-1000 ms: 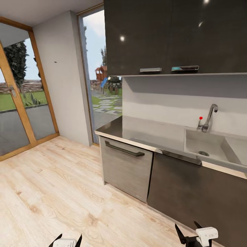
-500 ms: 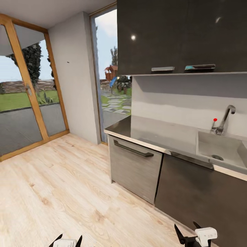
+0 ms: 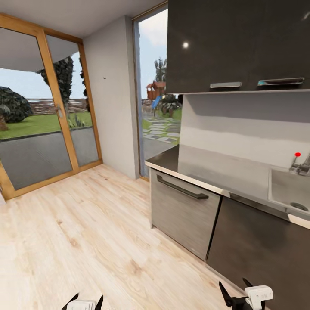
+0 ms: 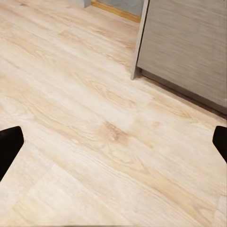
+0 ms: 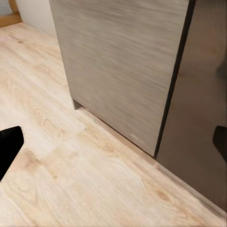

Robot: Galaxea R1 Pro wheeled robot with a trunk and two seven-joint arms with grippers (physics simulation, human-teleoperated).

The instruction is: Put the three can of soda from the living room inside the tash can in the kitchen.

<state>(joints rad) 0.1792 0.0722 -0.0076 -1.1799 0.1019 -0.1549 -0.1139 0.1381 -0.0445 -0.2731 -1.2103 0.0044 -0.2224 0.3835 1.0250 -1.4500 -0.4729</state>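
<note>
status: kitchen, transit phase

the worktop (image 3: pixel 202 165) and sink (image 3: pixel 286 189) are seen at right of frame, glass doors (image 3: pixel 43 129) at left. both the left gripper (image 3: pixel 84 302) and right gripper (image 3: pixel 239 297) are spread wide and hold nothing. no soda cans or bin are seen here; delivery is judged outstanding.

We count two upper cabinet handles (image 3: pixel 225 85), one drawer handle (image 3: pixel 181 187), one sink (image 3: pixel 288 191), and two hands (image 3: pixel 85 302).

Glossy dark cabinets (image 3: pixel 232 43), steel worktop (image 3: pixel 215 170) (brushed), wood floor (image 3: pixel 77 232)
</note>
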